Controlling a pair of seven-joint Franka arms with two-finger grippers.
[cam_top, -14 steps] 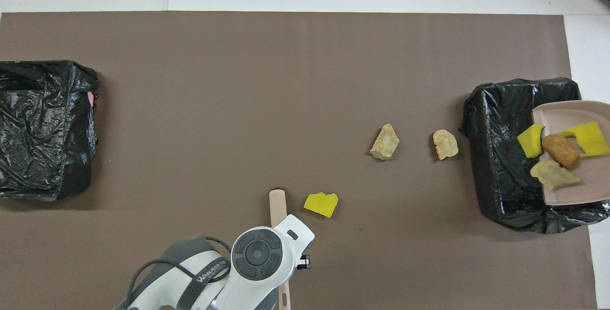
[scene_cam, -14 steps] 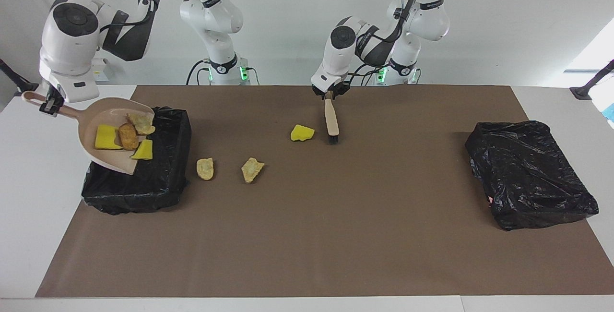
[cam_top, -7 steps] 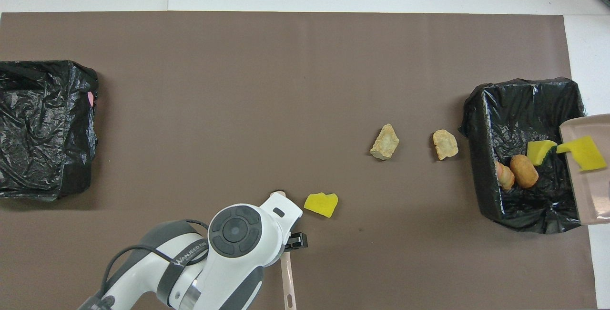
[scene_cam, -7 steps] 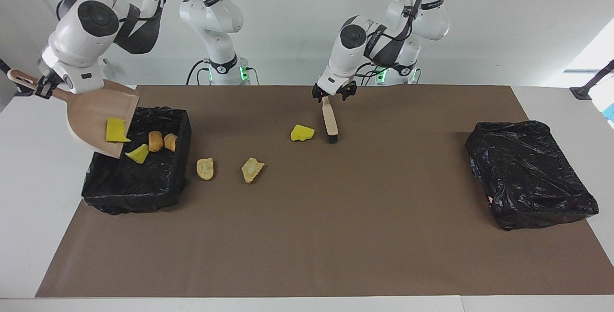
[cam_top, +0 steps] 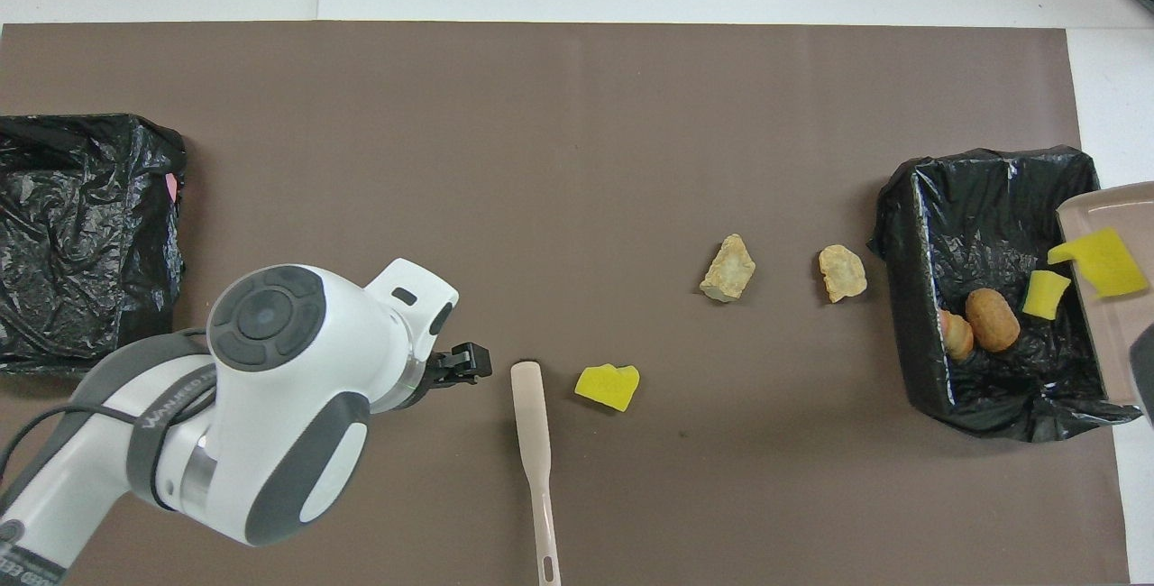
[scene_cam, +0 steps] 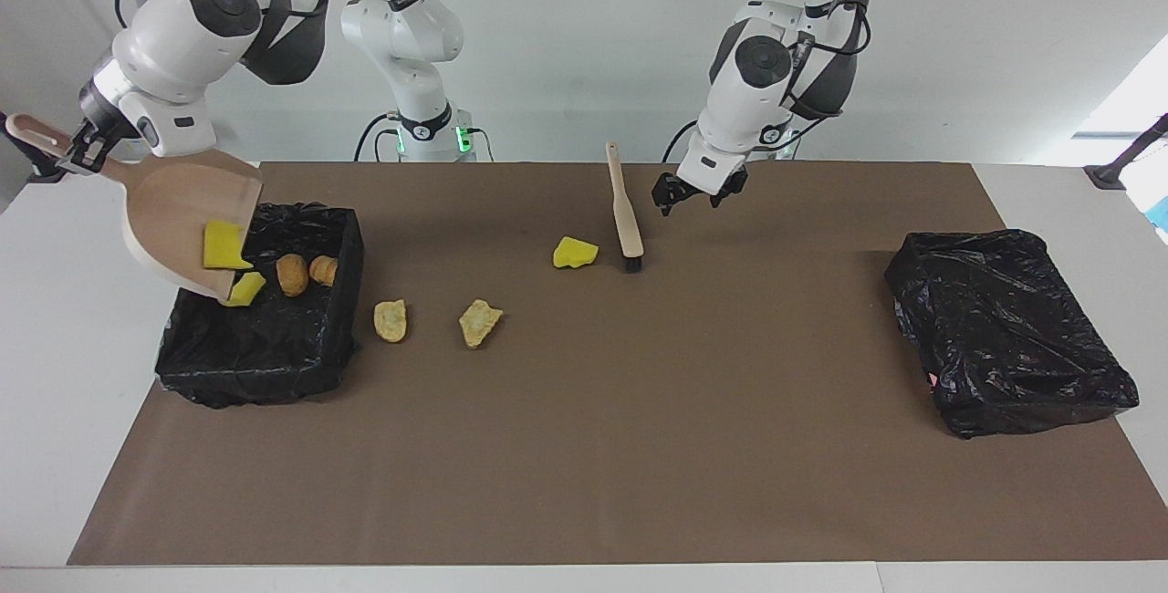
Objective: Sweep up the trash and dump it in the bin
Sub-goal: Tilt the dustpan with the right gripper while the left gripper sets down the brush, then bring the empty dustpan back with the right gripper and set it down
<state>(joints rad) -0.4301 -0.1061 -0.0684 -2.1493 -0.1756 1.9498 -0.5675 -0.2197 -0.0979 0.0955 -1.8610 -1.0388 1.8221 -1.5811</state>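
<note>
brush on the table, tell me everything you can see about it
The brush is beige and looks like plastic, with a long slim handle that has a hole at its end and a short head of black bristles. It lies flat on the brown mat, free of any grip, its handle toward the robots. The left gripper hangs open beside it, not touching. A yellow sponge piece lies close to its bristle end.

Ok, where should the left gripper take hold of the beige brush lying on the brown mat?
Grip the beige brush on its slim bare handle, coming straight down from above. It lies flat, black bristle end farther from the robots, handle pointing back toward them and free of scraps. The open left gripper hovers beside it; close across the narrow width.
</note>
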